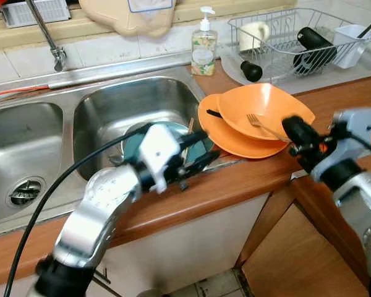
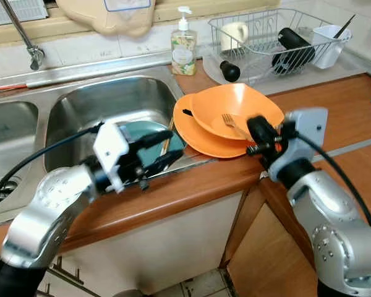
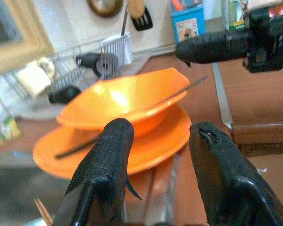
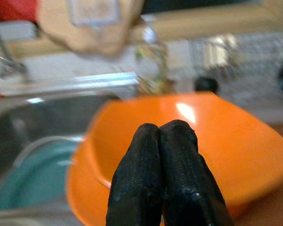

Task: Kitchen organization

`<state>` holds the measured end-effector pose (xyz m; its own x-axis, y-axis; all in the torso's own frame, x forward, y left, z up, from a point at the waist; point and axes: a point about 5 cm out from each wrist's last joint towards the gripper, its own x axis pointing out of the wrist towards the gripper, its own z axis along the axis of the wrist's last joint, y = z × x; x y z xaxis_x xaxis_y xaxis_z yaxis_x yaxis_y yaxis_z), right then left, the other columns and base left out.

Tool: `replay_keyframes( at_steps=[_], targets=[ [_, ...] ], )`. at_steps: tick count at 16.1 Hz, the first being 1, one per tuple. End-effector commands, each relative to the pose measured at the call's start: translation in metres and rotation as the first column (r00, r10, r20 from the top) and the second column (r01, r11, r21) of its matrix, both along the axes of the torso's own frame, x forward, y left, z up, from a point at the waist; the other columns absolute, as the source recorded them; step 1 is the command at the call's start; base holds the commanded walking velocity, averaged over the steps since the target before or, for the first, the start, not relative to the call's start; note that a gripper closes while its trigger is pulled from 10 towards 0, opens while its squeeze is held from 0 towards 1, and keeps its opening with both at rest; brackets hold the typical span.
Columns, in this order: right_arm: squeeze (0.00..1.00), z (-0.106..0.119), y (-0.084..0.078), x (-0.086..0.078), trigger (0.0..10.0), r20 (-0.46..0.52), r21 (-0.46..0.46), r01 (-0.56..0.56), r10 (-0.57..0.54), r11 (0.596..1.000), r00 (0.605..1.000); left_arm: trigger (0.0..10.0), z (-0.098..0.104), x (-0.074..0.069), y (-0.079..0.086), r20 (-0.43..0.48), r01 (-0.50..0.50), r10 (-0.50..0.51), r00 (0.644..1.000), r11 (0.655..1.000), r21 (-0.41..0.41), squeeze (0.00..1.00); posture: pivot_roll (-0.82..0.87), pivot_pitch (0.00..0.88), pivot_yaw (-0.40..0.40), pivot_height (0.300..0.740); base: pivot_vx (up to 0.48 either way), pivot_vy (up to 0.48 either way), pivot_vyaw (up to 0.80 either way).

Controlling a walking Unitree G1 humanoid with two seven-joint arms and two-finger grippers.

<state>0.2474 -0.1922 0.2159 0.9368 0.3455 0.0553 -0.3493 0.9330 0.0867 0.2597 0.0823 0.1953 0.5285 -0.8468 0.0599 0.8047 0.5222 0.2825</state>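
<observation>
Orange plastic bowl (image 1: 269, 109) with silver metal fork (image 1: 260, 124) inside, stacked on orange round plate (image 1: 230, 137) on brown wooden counter (image 1: 352, 102), plate rim overhanging steel sink basin (image 1: 120, 102). Right gripper (image 1: 295, 131), fingers pressed together and empty, just beside bowl's near rim; nearer of the two. Left gripper (image 3: 158, 155), fingers spread and empty, at sink edge over teal round plate (image 1: 135, 145), aimed across at the orange stack. Fork handle angled toward right gripper; probably right arm's pick
</observation>
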Motion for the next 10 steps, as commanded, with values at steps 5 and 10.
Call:
replay_keyframes(
  at_steps=[5, 10],
  targets=[
    [0.0, 0.011, 0.008, -0.003, 10.0, 0.041, -0.043, -0.076, 0.078, 0.996, 0.996, 10.0, -0.002, 0.007, -0.009, 0.102, -0.008, -0.001, 0.995, 0.996, 0.088, 0.0, -0.05, 0.0, 0.067, 0.74, 0.0, 0.0, 0.0],
    [1.0, 0.001, -0.015, -0.008, 10.0, 0.043, -0.016, -0.014, 0.015, 1.0, 0.999, 10.0, -0.012, -0.006, 0.0, -0.048, 0.024, -0.025, 0.999, 0.999, -0.023, 0.0, -0.06, 0.0, 0.073, 0.74, 0.0, 0.0, 0.0]
  ],
)
